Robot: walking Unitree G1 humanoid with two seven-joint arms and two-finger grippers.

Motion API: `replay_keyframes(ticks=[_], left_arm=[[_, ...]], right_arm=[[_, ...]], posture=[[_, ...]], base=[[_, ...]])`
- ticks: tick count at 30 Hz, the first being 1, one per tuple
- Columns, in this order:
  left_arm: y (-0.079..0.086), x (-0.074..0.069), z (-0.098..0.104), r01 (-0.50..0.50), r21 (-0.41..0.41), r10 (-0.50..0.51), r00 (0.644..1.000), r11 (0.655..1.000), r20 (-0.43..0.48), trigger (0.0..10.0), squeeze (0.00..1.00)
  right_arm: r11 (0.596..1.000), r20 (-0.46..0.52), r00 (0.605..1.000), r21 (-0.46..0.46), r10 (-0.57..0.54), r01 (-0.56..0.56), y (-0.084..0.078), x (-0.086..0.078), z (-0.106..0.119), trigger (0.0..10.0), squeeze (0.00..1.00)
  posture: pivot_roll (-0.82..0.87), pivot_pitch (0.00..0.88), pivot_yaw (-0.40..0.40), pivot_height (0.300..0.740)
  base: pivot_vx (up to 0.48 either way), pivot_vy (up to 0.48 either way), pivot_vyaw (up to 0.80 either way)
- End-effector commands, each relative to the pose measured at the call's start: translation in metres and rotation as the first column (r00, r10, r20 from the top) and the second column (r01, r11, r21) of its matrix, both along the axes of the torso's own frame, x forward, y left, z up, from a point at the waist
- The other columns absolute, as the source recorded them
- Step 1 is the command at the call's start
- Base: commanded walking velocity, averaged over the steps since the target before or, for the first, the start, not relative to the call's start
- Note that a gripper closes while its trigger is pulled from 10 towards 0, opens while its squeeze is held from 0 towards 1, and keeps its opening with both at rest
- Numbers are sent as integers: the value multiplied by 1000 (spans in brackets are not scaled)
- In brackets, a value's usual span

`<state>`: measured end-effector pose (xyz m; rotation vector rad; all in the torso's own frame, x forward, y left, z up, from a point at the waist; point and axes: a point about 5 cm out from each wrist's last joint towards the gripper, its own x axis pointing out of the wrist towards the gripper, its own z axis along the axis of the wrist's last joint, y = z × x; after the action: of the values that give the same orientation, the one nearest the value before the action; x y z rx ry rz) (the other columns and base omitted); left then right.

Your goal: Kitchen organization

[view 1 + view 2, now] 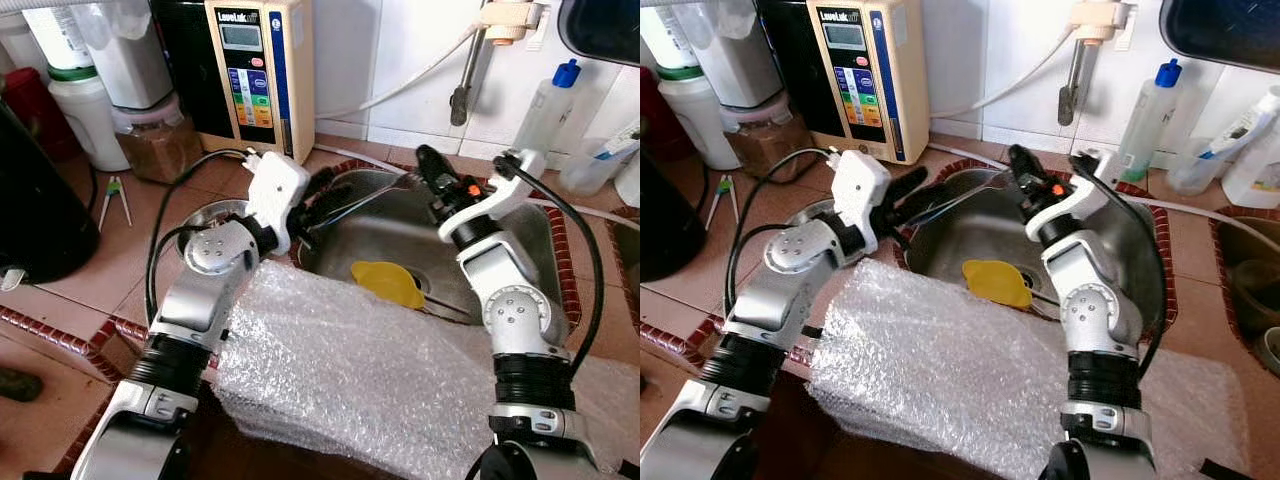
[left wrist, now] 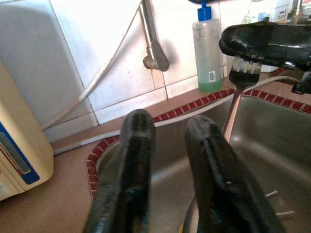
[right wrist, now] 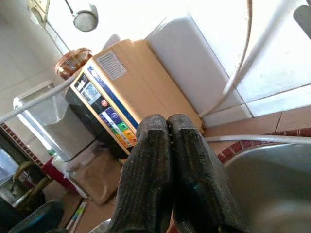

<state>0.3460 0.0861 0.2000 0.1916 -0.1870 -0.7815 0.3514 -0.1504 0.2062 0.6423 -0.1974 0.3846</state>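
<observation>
With both arms reaching over the bubble wrap (image 1: 370, 380) toward the sink (image 1: 540, 250), the left gripper (image 2: 167, 160) hangs slightly parted and empty at the near rim, the right gripper (image 3: 167, 160) is clenched on a fork, and the yellow lid (image 1: 388, 283) lies ungrasped by the drain.

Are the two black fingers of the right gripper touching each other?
Touching. In the right wrist view the two black fingers of the right gripper are pressed together along their length, with no gap.
</observation>
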Motion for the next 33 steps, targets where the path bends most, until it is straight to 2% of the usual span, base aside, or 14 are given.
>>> replay_keyframes(ticks=[1, 7, 8, 9, 12, 15, 16, 17, 19, 21, 24, 25, 26, 33], left_arm=[[4, 0, -6, -18, 40, 18, 1000, 999, -10, 10000, 1000], [14, -2, -18, -21, 100, 25, 999, 995, -42, 10000, 1000], [15, -3, -21, -12, 131, 18, 999, 991, -48, 10000, 1000], [17, -5, -26, 17, 183, -7, 998, 983, -58, 10000, 1000], [20, -10, -35, 66, 234, -45, 995, 970, -92, 10000, 1000], [22, -13, -38, 82, 243, -56, 992, 966, -111, 10000, 1000], [24, -14, -40, 86, 255, -58, 992, 963, -116, 10000, 1000], [24, -14, -40, 86, 255, -58, 992, 963, -116, 10000, 1000], [24, -14, -41, 89, 265, -59, 991, 960, -117, 10000, 1000], [24, -15, -42, 100, 280, -67, 990, 955, -123, 10000, 1000], [24, -15, -42, 101, 282, -68, 990, 954, -125, 10000, 1000], [24, -15, -42, 100, 286, -67, 990, 953, -124, 10000, 1000], [25, -15, -42, 99, 287, -65, 990, 953, -124, 10000, 1000], [33, -8, -44, 17, 320, 16, 995, 947, -101, 10000, 1000]], right_arm=[[997, -11, 998, -42, -62, 61, -3, 5, 0, 0, 0], [962, -3, 977, -173, -214, 211, -17, 11, -4, 0, 0], [937, 21, 975, -271, -223, 220, -15, 11, -6, 0, 0], [885, 76, 967, -391, -243, 253, -13, 10, -8, 0, 0], [797, 145, 951, -520, -272, 307, -12, 8, -11, 0, 0], [759, 178, 940, -555, -292, 341, -13, 8, -14, 0, 0], [678, 220, 937, -647, -273, 349, -11, 8, -18, 0, 0], [678, 220, 937, -647, -273, 349, -11, 8, -18, 0, 0], [634, 230, 937, -691, -264, 348, -10, 8, -24, 0, 0], [553, 189, 949, -777, -252, 301, -11, 8, -43, 0, 0], [546, 161, 953, -789, -258, 281, -12, 9, -51, 275, 0], [541, 116, 957, -804, -264, 247, -14, 9, -60, 7882, 318], [547, 94, 958, -804, -270, 233, -15, 8, -64, 10000, 1000], [561, 116, 958, -789, -263, 250, -13, 6, -64, 10000, 1000]], posture=[[-11, 6, 71, 740], [-9, 6, 72, 740], [-9, 7, 74, 740], [-8, 9, 75, 740], [-5, 9, 75, 740], [-5, 9, 75, 740], [-4, 9, 77, 740], [-4, 9, 77, 740], [-3, 10, 77, 740], [-2, 9, 77, 740], [-2, 9, 77, 740], [-2, 8, 77, 740], [-3, 8, 77, 740], [-5, 2, 82, 740]], base=[[0, 0, 0], [0, 0, 0], [0, 0, 0], [0, 0, 0], [0, 0, 0], [0, 0, 0], [0, 0, 0], [0, 0, 0], [0, 0, 0], [0, 0, 0], [0, 0, 0], [0, 0, 0], [0, 0, 0], [0, 0, 0]])
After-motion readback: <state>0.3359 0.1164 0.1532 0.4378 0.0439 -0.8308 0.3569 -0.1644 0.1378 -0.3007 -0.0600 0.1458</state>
